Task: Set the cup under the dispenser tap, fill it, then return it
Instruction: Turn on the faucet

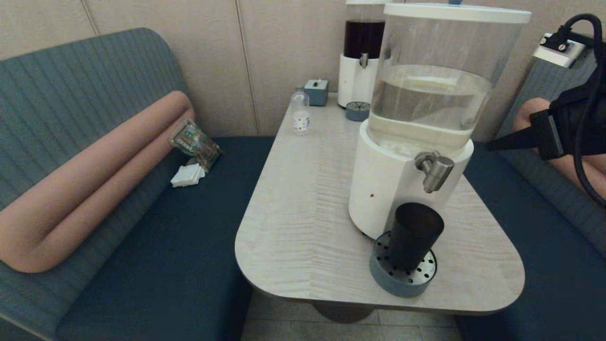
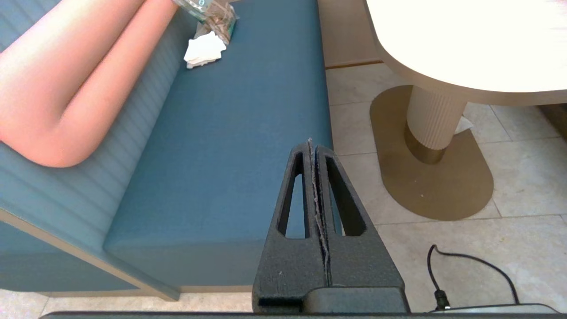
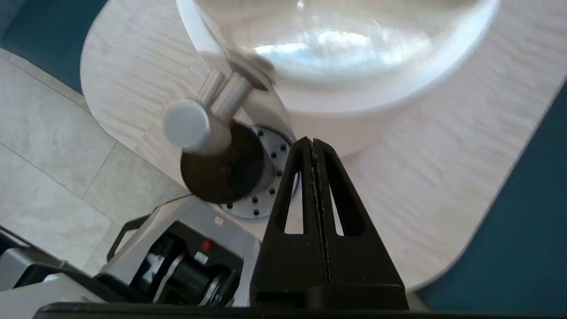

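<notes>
A: Where's the cup (image 1: 414, 235) sitting?

B: Upright on the round grey perforated drip tray (image 1: 400, 277), at the near end of the counter (image 1: 303, 208). It's directly below the dispenser tap (image 1: 434, 168), with a gap between the spout and the cup's rim. From the right wrist view the tap's steel cap overlaps the cup's dark mouth (image 3: 221, 170).

A: And the dispenser itself?

B: The large dispenser (image 1: 416, 118) has a white base and a clear tank holding pale liquid. The drip tray sits just against the front of the base.

A: Is anything gripping the cup?

B: No. The right claw (image 3: 312, 142) is clenched on nothing, its two fingers pressed flat together, hanging above the counter beside the drip tray and apart from the cup. In the head view it shows at the right edge, raised well clear of the counter, tip pointing toward the tank.

A: The left one?

B: The left claw (image 2: 311, 144) is clenched too, holding nothing, parked low over the blue bench seat (image 2: 221, 146) beside the counter's pedestal.

A: Anything else on the counter?

B: At the far end, a smaller dispenser with dark liquid (image 1: 360, 52), a small clear bottle (image 1: 300, 112) and a little teal box (image 1: 316, 92)
</notes>
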{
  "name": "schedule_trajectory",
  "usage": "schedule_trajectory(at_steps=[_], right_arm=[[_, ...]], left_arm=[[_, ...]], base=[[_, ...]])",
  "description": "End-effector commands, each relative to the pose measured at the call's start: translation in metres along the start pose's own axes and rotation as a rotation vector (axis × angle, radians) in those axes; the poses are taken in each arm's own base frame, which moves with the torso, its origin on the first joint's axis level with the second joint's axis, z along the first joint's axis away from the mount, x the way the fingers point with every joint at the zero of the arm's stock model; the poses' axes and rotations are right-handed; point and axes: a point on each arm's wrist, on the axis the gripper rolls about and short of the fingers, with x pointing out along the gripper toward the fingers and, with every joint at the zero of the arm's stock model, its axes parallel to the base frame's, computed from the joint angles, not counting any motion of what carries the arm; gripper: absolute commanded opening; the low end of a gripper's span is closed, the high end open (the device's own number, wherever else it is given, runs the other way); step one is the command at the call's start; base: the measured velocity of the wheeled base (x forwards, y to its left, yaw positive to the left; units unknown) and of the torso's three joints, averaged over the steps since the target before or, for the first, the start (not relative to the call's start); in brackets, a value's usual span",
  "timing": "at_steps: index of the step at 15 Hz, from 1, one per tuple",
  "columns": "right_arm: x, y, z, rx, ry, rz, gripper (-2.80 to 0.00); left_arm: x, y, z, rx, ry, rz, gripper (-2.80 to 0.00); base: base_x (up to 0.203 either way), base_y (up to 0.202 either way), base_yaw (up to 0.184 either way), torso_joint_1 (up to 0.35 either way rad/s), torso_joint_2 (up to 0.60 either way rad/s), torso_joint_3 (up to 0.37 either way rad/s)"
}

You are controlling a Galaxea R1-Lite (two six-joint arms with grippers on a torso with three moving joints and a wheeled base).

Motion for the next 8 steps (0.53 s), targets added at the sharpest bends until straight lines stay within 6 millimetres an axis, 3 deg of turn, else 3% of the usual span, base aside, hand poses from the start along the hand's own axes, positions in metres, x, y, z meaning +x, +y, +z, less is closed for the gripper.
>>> schedule_trajectory(at_steps=[1,8], right_arm=[[0.009,0.002,0.002,-0.010,0.000,0.015,-2.80],[0.032,0.016,0.008,-0.044,0.013,0.074,-2.80]], left_arm=[[0.000,0.000,0.000,0.001,0.002,0.000,-2.80],[0.000,0.000,0.000,0.001,0.002,0.000,-2.80]], base=[[0.000,0.000,0.000,0.000,0.00,0.000],[0.000,0.000,0.000,0.000,0.00,0.000]])
